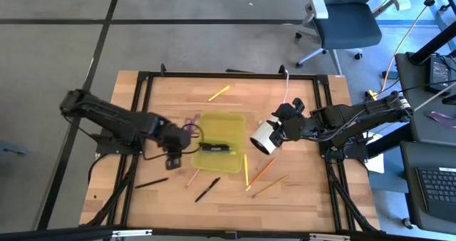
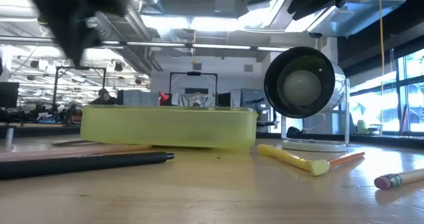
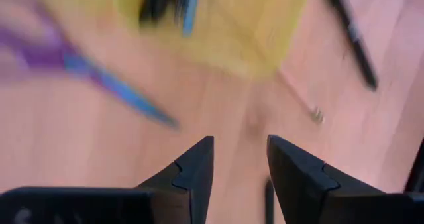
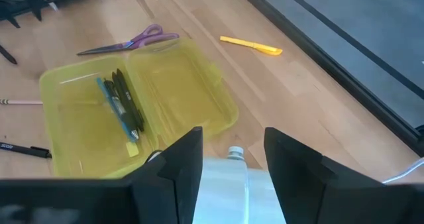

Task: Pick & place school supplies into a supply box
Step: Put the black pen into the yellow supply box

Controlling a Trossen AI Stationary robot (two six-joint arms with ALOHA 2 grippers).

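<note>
The yellow-green supply box [image 1: 219,130] [image 4: 179,91] [image 2: 169,126] lies mid-table with a few dark and blue pens [image 4: 122,105] inside. On the wood around it lie purple-handled scissors [image 1: 191,120] [image 4: 132,41], a yellow marker [image 1: 219,93] [image 4: 252,46], yellow and orange pencils [image 1: 246,170] [image 1: 264,169], and black pens [image 1: 206,190] [image 1: 152,182]. My left gripper [image 1: 187,140] [image 3: 240,159] is open, raised just left of the box. My right gripper [image 1: 279,127] [image 4: 232,154] is open above the white cylinder [image 1: 262,136] [image 2: 306,85], right of the box.
The white cylinder stands on a round base [image 2: 313,145] just right of the box, with a cord [image 1: 286,84] running to the far edge. A black frame [image 1: 142,98] rims the table. More pencils [image 1: 269,187] [image 1: 192,177] lie near the front.
</note>
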